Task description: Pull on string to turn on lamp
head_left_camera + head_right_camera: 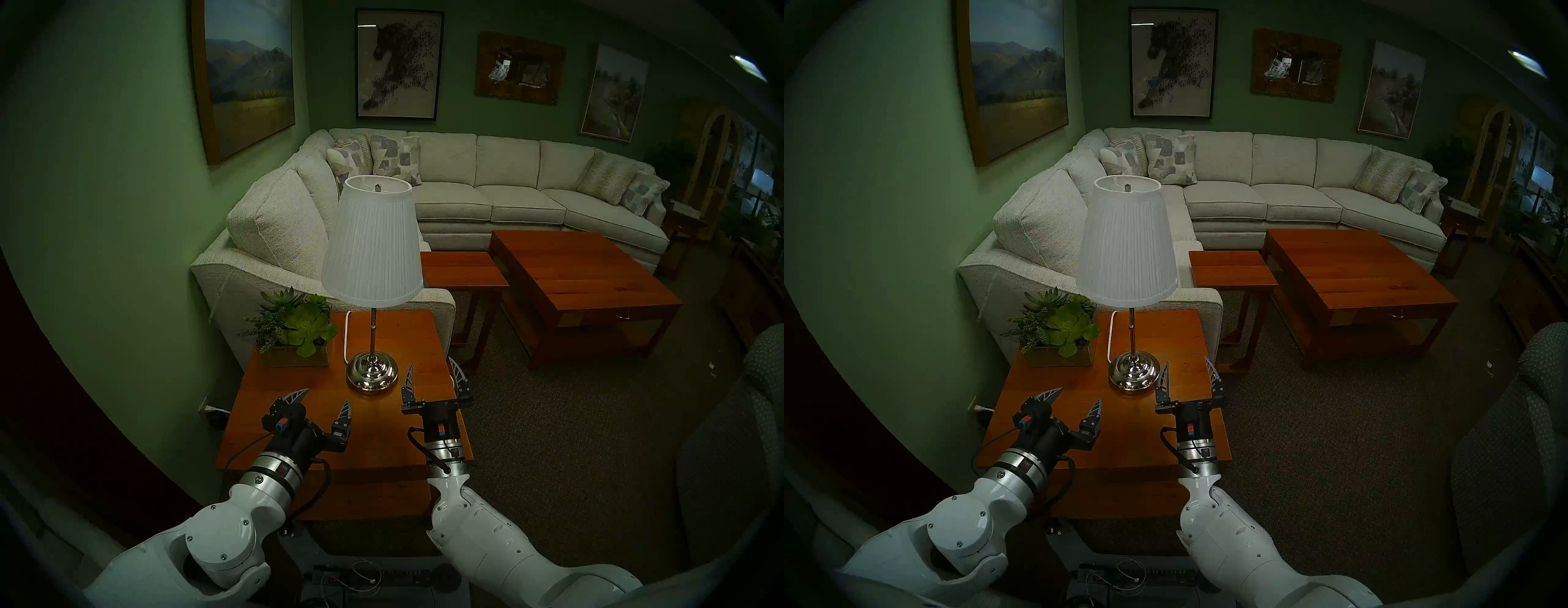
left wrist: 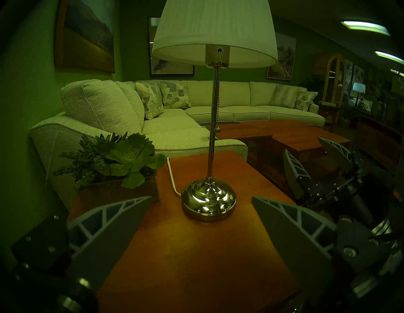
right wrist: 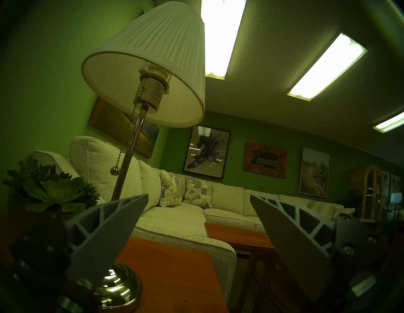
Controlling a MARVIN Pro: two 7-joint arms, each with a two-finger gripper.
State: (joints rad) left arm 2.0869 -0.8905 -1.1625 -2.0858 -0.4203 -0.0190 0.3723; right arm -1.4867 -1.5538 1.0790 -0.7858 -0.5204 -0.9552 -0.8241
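Progress is sitting at the very start: nothing is being gripped, and the table lamp with the white pleated shade, slim chrome stem and domed chrome base [image 1: 372,271] is showing no glow under its shade, so it looks unlit. It is standing on the reddish wooden side table [image 1: 407,441], beside a succulent planter [image 1: 292,335]. The thin beaded metal pull chain with a small bell-shaped knob [image 3: 123,144] is hanging from the socket just beside the stem. The left gripper [image 1: 323,402] and the right gripper [image 1: 432,373] are both hovering with fingers spread apart, near the base and roughly level with the knob. Reaching, pinching and pulling are all remaining.
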